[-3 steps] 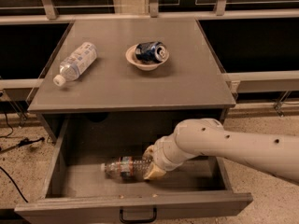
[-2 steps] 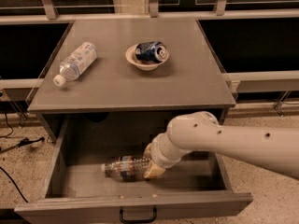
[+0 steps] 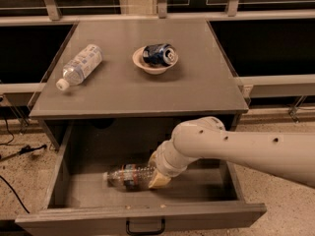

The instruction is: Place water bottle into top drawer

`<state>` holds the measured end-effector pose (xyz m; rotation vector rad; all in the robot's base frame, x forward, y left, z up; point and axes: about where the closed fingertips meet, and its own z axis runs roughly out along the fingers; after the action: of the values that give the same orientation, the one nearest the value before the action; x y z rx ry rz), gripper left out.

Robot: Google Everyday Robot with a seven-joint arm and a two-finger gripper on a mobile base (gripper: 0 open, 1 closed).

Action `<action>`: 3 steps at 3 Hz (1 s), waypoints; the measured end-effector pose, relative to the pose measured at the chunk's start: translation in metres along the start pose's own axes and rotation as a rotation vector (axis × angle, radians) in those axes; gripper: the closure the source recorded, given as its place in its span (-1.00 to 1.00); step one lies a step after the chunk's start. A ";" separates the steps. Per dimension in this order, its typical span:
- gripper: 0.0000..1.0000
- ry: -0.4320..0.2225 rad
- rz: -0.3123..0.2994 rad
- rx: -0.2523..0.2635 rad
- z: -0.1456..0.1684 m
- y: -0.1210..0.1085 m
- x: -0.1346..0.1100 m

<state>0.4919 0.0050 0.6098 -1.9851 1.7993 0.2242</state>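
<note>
Claw (image 3: 156, 171) releases ribbed bottle (image 3: 128, 175) in drawer (image 3: 88, 217)

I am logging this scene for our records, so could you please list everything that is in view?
cabinet top: one, grey, centre of view
top drawer: one, grey, pulled open
handle: one, black, centre of the drawer front
water bottle: one, clear, lying on its side in the top drawer
labelled bottle: one, white and light-blue label, lying on the cabinet top, left
bowl: one, pale, on the cabinet top
can: one, blue, lying in the bowl
cables: two, dark, floor at left
arm: one, off-white, reaching in from the right
gripper: one, pale, in the drawer at the water bottle's right end
</note>
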 end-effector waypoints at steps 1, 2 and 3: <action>-0.45 0.000 0.000 0.000 0.000 0.000 0.000; -0.92 0.000 0.000 0.000 0.000 0.000 0.000; -1.00 0.000 0.000 0.000 0.000 0.000 0.000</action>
<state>0.4918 0.0050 0.6098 -1.9853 1.7992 0.2243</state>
